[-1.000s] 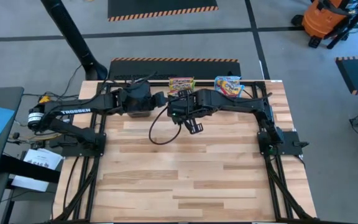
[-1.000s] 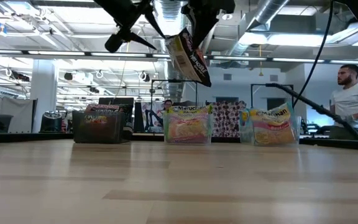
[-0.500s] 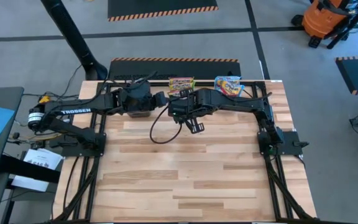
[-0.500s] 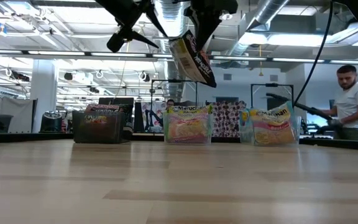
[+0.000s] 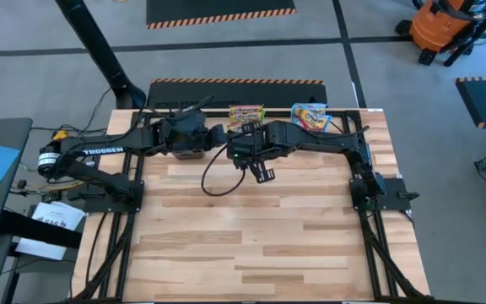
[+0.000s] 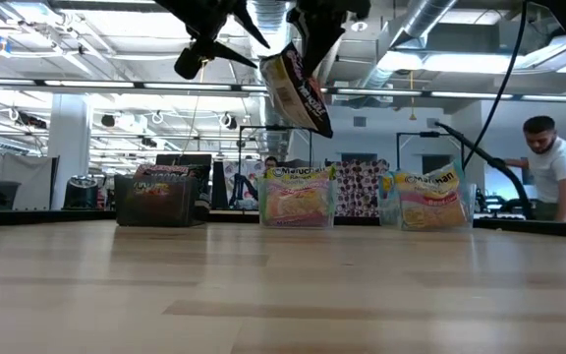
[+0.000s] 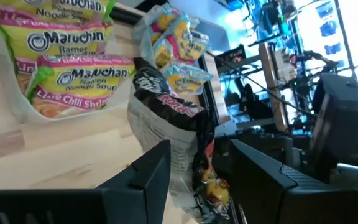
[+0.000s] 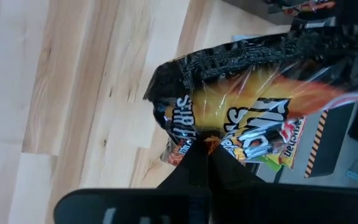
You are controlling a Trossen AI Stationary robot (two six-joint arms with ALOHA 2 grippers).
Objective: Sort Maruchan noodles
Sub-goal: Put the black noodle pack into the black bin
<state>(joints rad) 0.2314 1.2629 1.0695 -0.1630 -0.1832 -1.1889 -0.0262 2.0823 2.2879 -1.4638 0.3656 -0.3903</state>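
The right pincer (image 8: 207, 163) is clamped on a dark, crinkly ramen packet (image 6: 298, 90), flat and rectangular, hanging tilted in the air above the pale wooden surface (image 5: 260, 236). Just beside it, the left pincer (image 7: 197, 168) stands apart (its blocky fingers flank the glossy wrapper). Clear tubs (image 6: 298, 197) of packets line the far edge.

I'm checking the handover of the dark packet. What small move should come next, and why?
Probably the left gripper should close on the dark packet. The right gripper is shut on that packet, holding it in the air above the table, and the left fingers stand open on either side of it.
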